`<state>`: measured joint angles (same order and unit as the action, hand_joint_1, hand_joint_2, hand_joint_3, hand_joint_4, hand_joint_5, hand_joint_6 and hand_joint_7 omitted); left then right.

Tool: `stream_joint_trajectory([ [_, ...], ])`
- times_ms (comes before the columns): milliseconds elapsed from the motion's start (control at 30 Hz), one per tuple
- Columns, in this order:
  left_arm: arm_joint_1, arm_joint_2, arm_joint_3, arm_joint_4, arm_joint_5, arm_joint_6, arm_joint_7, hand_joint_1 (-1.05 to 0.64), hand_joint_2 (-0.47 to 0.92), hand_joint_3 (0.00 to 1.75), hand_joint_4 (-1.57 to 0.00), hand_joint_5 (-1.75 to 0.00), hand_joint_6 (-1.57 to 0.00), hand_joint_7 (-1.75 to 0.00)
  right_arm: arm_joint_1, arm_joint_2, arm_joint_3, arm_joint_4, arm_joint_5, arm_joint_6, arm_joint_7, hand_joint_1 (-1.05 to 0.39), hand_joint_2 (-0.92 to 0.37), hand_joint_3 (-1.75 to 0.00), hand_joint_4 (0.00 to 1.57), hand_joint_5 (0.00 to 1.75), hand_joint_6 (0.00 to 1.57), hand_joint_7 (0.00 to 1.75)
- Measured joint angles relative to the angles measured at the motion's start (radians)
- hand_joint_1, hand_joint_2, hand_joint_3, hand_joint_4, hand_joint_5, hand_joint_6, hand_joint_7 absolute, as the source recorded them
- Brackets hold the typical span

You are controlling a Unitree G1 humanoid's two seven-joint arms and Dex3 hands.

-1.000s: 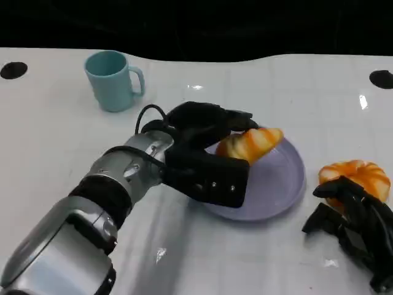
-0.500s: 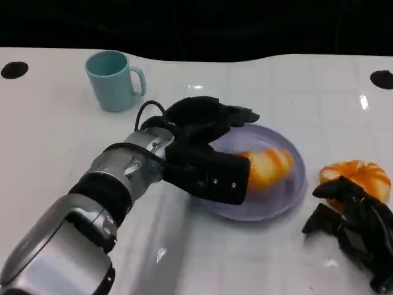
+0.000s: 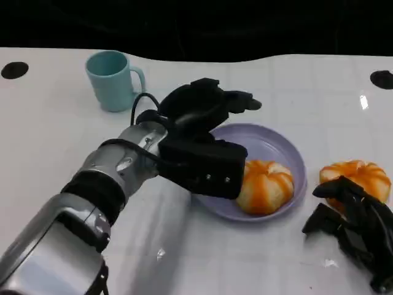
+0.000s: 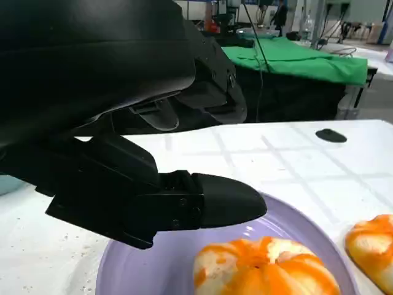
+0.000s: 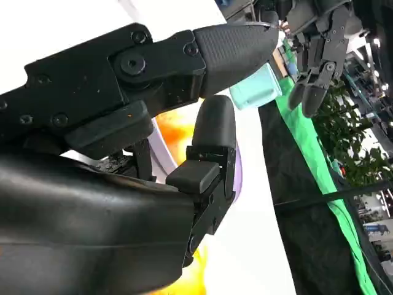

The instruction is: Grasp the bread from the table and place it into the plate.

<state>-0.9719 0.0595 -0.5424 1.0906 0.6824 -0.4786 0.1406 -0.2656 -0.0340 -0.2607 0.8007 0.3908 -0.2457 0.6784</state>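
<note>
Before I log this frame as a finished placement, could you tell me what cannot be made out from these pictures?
- Head view: the left hand covers the near-left part of the plate and the edge of the bread on it.
- Head view: the right hand hides the near side of the second bread, and the frame edge cuts that hand off.
- Right wrist view: that hand's own shell and fingers block most of the table; contact with the second bread cannot be told.

the right hand [image 5: 153, 123] has its black fingers [image 5: 230, 46] spread apart with nothing between them. an orange bread [image 5: 175, 132] sits just behind the fingers, beside the lilac plate [image 5: 236, 169] rim. a teal mug [image 5: 258, 86] lies past the fingertips, near the other hand [image 5: 316, 55] on the white table [image 5: 245, 258].
</note>
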Motion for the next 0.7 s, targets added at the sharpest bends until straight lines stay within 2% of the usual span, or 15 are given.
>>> stream_joint_trajectory([
  [100,0.005,0.012,0.006,-0.012,-0.013,-0.002,0.0,-0.84,0.92,0.5,-0.07,-1.02,-0.21,-0.69,0.0,0.0,-0.002,0.0,0.002,0.002,0.002,-0.53,-0.92,-0.23,0.63,1.55,0.58,1.26],
  [200,0.051,0.028,0.062,-0.063,-0.092,-0.057,-0.032,-0.82,0.92,0.47,-0.14,-0.99,-0.26,-0.67,-0.001,0.002,0.002,-0.001,-0.004,-0.001,-0.001,-0.54,-0.92,-0.22,0.63,1.57,0.58,1.27],
  [233,0.076,0.034,0.089,-0.087,-0.134,-0.082,-0.054,-0.83,0.92,0.49,-0.13,-1.04,-0.24,-0.71,-0.001,0.002,0.003,-0.001,-0.006,-0.004,-0.002,-0.54,-0.92,-0.22,0.63,1.57,0.58,1.27],
  [267,0.096,0.039,0.109,-0.103,-0.165,-0.095,-0.074,-0.79,0.92,0.44,-0.14,-1.08,-0.25,-0.73,0.0,0.002,0.002,0.0,-0.006,-0.005,-0.002,-0.53,-0.92,-0.22,0.63,1.57,0.58,1.27],
  [467,0.256,0.011,0.302,-0.209,-0.559,-0.148,-0.353,-0.75,0.92,0.38,-0.2,-1.16,-0.29,-0.71,0.001,0.001,0.0,0.0,-0.006,-0.007,-0.011,-0.54,-0.92,-0.21,0.62,1.57,0.58,1.28],
  [533,0.279,0.005,0.324,-0.229,-0.605,-0.147,-0.404,-0.75,0.92,0.38,-0.2,-1.16,-0.29,-0.71,0.001,0.001,0.001,0.0,-0.006,-0.005,-0.014,-0.54,-0.92,-0.21,0.62,1.57,0.58,1.28],
  [600,0.295,0.0,0.346,-0.262,-0.657,-0.122,-0.461,-0.67,0.92,0.33,-0.42,-1.03,-0.45,-0.53,0.0,0.002,0.003,0.0,-0.007,-0.005,-0.016,-0.55,-0.92,-0.2,0.65,1.55,0.61,1.26],
  [700,0.376,-0.04,0.43,-0.392,-0.917,0.009,-0.643,-0.65,0.92,0.32,-0.49,-0.99,-0.51,-0.46,0.001,0.005,0.004,-0.005,-0.008,-0.005,-0.025,-0.55,-0.92,-0.2,0.66,1.54,0.62,1.26],
])
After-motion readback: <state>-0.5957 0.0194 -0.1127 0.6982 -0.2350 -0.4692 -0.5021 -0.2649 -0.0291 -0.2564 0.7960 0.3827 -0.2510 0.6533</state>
